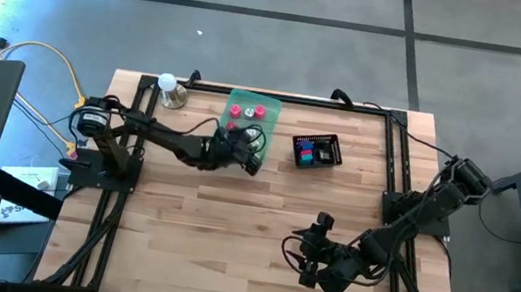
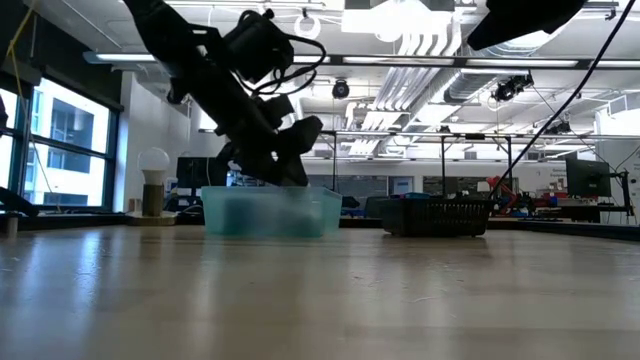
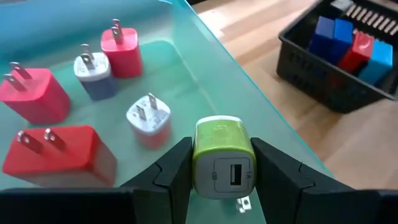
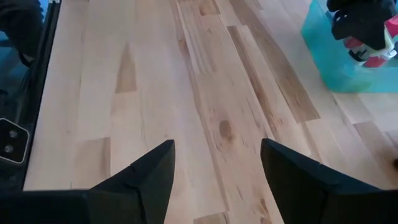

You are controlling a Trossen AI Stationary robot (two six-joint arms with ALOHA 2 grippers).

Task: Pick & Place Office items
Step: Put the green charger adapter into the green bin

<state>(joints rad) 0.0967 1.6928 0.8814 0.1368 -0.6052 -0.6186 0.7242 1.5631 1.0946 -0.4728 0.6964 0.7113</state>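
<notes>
A translucent green tray [image 1: 243, 96] stands at the table's far middle, with several red, pink and white plug-like office items [image 3: 121, 50] lying on its floor. My left gripper [image 1: 247, 156] hangs over the tray's near rim [image 3: 249, 81], shut on a green-and-white block [image 3: 222, 155]. To the right of the tray, a black mesh basket [image 1: 317, 151] holds blue, red and teal pieces [image 3: 348, 43]. Near the front right of the table my right gripper [image 1: 309, 261] stands open over bare wood, and in the right wrist view it [image 4: 217, 168] has nothing between its fingers. My left gripper pinches the green-and-white block by two opposite sides [image 3: 194, 163], one finger on each. The fingers slant down toward the tray from the table's left. The block is down at the tray's rim, its white socket face [image 3: 231, 175] turned back toward the wrist.
A white bulb on a round base [image 1: 167, 88] stands at the far left of the table. Black frame rails [image 1: 394, 164] run along the table's sides. Bare wood [image 1: 230, 223] lies between the two arms.
</notes>
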